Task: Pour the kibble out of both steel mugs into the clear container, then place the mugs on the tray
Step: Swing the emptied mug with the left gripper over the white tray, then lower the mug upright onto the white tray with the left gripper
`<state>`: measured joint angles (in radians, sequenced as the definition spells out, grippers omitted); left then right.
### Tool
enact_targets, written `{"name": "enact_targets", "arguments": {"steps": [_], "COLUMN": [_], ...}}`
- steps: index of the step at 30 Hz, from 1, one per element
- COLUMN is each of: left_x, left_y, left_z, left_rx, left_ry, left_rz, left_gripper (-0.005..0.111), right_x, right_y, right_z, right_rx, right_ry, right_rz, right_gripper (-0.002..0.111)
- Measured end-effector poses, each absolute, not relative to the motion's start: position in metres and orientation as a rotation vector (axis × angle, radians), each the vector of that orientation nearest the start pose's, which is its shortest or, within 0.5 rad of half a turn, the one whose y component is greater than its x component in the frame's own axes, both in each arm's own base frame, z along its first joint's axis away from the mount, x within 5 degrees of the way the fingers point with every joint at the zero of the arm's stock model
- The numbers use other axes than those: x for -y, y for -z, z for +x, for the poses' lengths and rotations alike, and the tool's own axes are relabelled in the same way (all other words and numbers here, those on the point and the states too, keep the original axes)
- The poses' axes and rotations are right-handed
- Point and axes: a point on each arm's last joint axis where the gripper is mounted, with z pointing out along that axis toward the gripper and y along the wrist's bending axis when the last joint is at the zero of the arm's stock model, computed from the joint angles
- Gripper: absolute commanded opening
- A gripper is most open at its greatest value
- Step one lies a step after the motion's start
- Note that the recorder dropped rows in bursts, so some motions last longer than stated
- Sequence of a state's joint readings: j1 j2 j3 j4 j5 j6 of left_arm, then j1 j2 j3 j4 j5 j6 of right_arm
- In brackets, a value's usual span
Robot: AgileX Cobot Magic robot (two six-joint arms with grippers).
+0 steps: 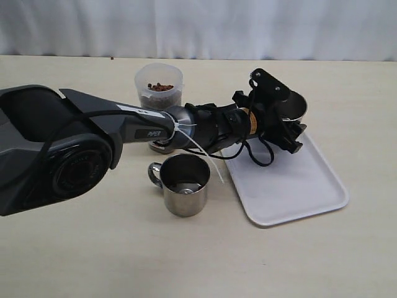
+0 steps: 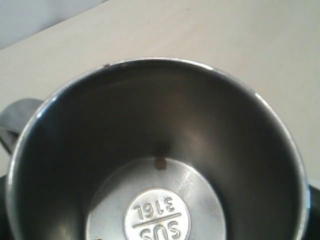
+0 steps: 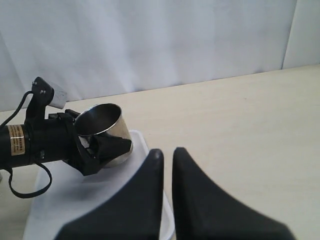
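My left gripper reaches across to the right and is shut on a steel mug, which tilts over the far corner of the white tray. I cannot tell whether the mug touches the tray. The left wrist view looks into this mug, where a single kibble pellet lies on the bottom. A second steel mug stands upright on the table, handle to the left. The clear container stands behind the arm with kibble in it. My right gripper is shut and empty, high above the table.
The left arm's dark body stretches across the left half of the table, passing between the clear container and the standing mug. A white curtain closes the far side. A cable loops hang from the left wrist over the tray.
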<state>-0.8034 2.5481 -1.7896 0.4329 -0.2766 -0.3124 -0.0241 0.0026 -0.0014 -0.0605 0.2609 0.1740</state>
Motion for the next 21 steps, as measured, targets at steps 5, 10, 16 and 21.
{"name": "enact_targets", "arguments": {"steps": [5, 10, 16, 21], "left_x": [0.4020, 0.4012, 0.4002, 0.4003], "left_y": [-0.0706, -0.0695, -0.0680, -0.0681], "left_z": [0.3732, 0.3735, 0.3736, 0.3736], "left_rx": [-1.792, -1.808, -1.836, -1.837], "left_ry": [0.561, 0.548, 0.546, 0.550], "left_rz": [0.961, 0.964, 0.952, 0.948], "left_gripper": [0.031, 0.057, 0.070, 0.081], "right_x": [0.0028, 0.0028, 0.0028, 0.0028], "right_y": [-0.1899, -0.1899, -0.1899, -0.1899], "right_z": [0.0552, 0.0552, 0.0552, 0.0552], "right_rx": [-1.740, -1.740, -1.740, -1.740], "right_ry": [-0.053, -0.053, -0.053, -0.053], "right_rz": [0.133, 0.133, 0.133, 0.133], "right_gripper": [0.005, 0.005, 0.005, 0.005]}}
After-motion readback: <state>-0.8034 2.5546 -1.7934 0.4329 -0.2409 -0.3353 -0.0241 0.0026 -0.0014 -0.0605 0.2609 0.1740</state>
